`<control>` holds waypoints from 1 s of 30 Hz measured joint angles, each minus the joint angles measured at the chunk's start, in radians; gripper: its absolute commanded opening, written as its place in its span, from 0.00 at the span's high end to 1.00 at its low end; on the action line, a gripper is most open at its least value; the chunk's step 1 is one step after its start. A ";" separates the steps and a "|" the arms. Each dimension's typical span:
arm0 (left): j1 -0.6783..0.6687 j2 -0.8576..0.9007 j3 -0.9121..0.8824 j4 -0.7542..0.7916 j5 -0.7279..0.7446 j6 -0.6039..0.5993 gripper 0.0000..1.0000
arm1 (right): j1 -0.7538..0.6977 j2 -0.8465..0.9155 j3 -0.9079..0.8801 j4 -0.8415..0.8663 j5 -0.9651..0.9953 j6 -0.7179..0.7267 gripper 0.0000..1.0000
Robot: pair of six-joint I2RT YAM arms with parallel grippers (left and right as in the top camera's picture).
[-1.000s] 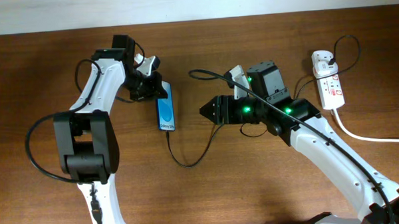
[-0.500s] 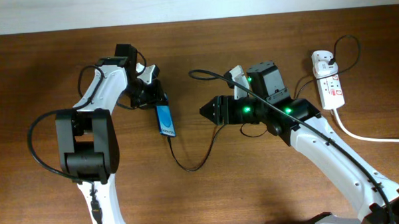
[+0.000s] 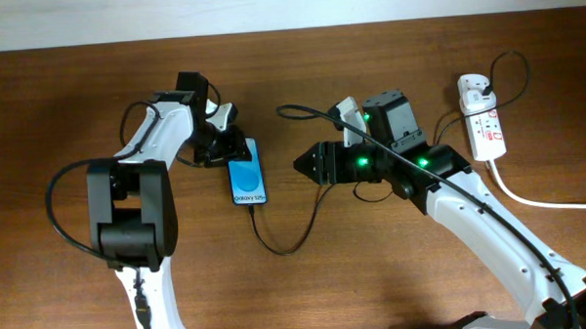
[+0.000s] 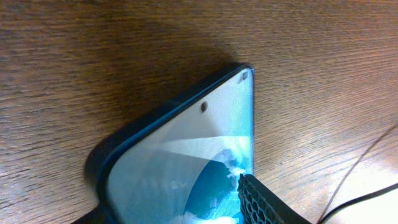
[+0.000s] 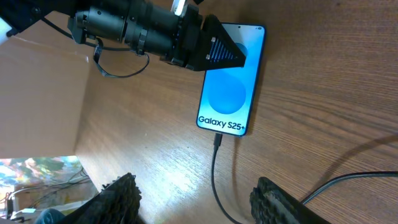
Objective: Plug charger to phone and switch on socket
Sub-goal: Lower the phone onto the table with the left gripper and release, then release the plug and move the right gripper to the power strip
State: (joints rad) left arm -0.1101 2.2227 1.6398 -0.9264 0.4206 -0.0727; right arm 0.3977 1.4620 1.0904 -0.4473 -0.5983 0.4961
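Left gripper (image 3: 230,147) over the top end of the phone (image 3: 248,183) — grip unclear — right gripper (image 5: 196,196) spread wide, empty.

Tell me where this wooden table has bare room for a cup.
Free: the near strip of the brown wooden table, on the robot's side of the thin black charger cable. Crowded: the middle around the blue-screened black phone, and the far right corner by the white power strip.
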 measured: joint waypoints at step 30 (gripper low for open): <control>0.040 -0.741 0.230 -0.171 -0.325 0.000 0.01 | -0.001 -0.520 0.198 -0.673 0.607 -0.197 0.01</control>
State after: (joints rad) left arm -0.0696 1.4818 1.8694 -1.0977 0.0959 -0.0723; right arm 0.3969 0.9424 1.2884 -1.1202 0.0082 0.2993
